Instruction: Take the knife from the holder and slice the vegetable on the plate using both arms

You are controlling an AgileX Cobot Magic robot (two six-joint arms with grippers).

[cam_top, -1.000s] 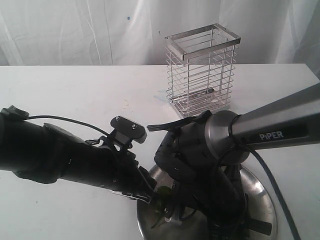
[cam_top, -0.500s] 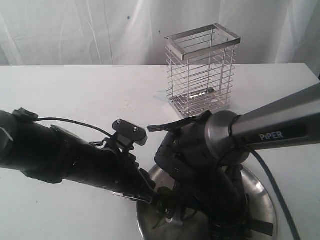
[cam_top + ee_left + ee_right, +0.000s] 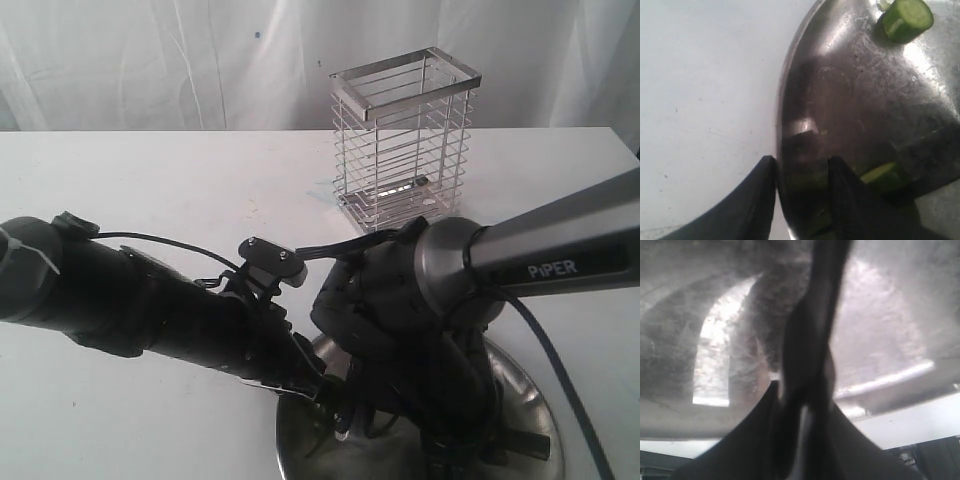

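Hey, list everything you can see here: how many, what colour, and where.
table: one, white, under everything
backdrop: one, white cloth, behind the table
holder: one, silver wire, upright on the table's far side
plate: one, steel, near side, under both grippers
vegetable: at least two green pieces, on the plate
knife: one, black, in the right gripper above the plate
left arm: one, black, from the left
right arm: one, black and grey, from the right
left gripper: fingers apart over the plate's rim, grip unclear
right gripper: shut on the knife
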